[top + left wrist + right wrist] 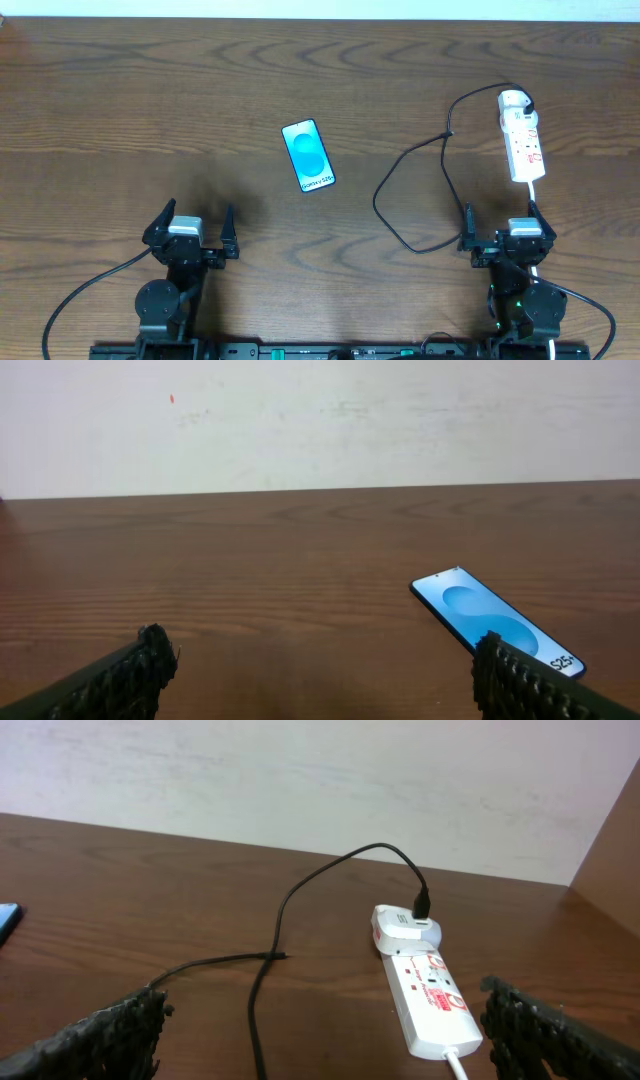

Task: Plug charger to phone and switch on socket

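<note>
While wide apart, left jaws well short of phone (308, 155), right jaws short of socket (524, 145).

Lit phone (308, 155) is lying mid-table, well apart from socket (522, 140). Black charger (376, 197) is trailing loose from socket's far end. Empty left gripper (196, 215) and right gripper (500, 215) are standing open.

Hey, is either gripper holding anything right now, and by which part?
Nothing is held. The left gripper and the right gripper both stand open and empty, clear of the phone, the charger and the socket.
</note>
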